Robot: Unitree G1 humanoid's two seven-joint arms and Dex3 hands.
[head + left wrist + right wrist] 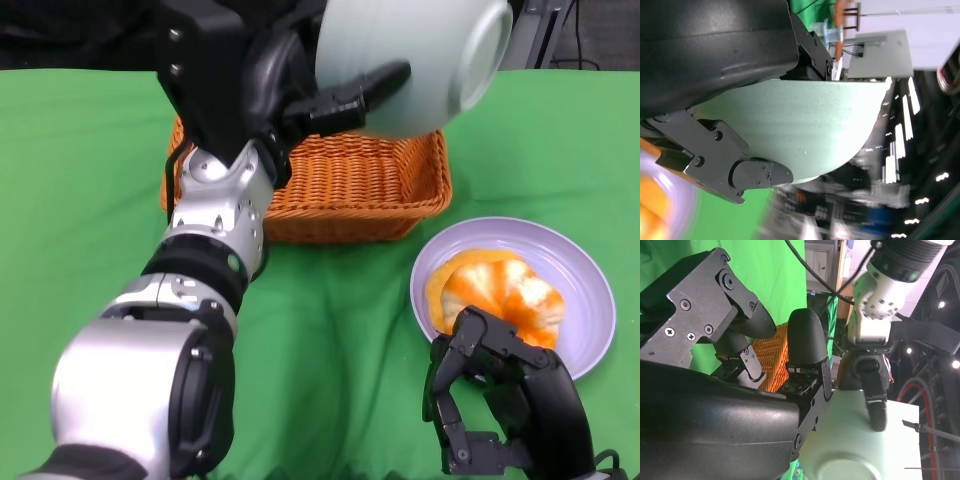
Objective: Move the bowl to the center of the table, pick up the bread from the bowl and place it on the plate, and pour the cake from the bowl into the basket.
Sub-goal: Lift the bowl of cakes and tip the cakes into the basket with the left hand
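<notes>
Overhead — bowl (420, 60) tipped, foot rightward

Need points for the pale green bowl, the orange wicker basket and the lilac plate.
Pale green bowl (420, 70), head view: outer wall, tipped above the basket.
Orange wicker basket (345, 190), head view: front woven wall.
Lilac plate (585, 290), head view: bare right rim.

**Green table, dim room behind**

I see a green cloth (90, 200) covering the table, creased near its middle. Past its far edge the room goes dark. Through the right wrist view I make out a pale door (818, 262), a red ring-shaped frame (920, 405) and small ceiling lights (940, 304). The left wrist view shows blurred bright spots against black.
</notes>
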